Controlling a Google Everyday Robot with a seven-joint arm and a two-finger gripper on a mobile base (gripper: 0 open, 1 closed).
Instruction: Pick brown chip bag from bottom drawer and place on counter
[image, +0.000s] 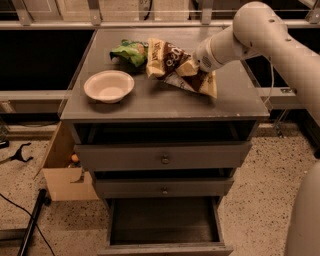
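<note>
The white arm (260, 27) comes in from the right, its elbow raised over the far right corner and its forearm sloping down and leftward to the gripper (192, 70). The gripper sits against the right part of the brown chip bag (165, 56); whether it clasps the bag or has let go cannot be told. The bag lies on the grey surface (165, 102), toward its far side, touching the green snack bag (130, 51) on its left. A white bowl (109, 86) stands on the left (apart from both bags). Below, the bottom drawer (165, 222) is pulled out, its dark inside showing; the two knobbed drawers (162, 159) above it are closed.
</note>
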